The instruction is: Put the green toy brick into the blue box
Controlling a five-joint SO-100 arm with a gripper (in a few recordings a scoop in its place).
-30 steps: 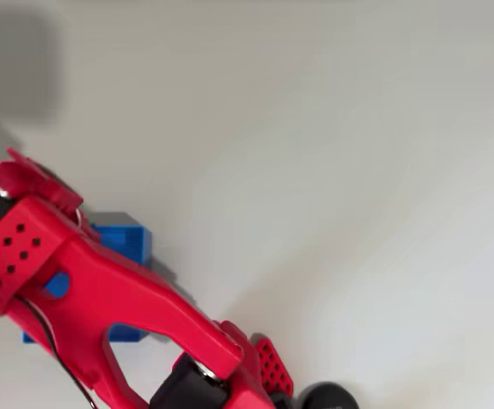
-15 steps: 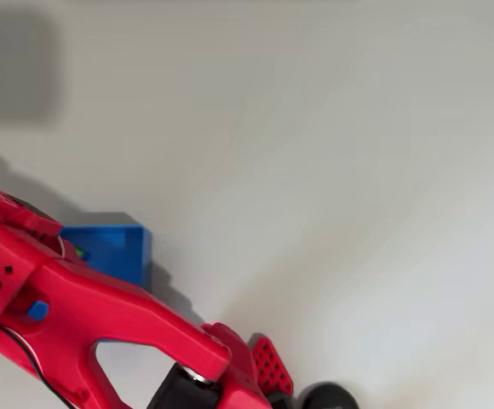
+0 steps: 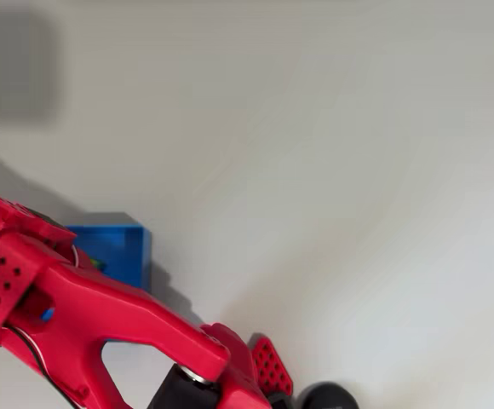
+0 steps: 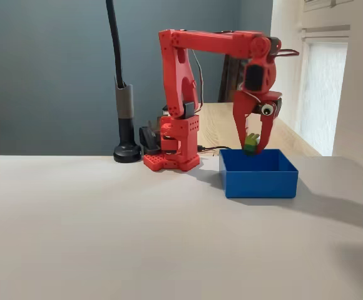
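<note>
Shifted slightly toward six o'clock overhead, my gripper (image 4: 253,147) pinches the green toy brick (image 4: 251,143) above the blue box (image 4: 259,175).

No text, label, brand, number or sign can be read in either view
</note>
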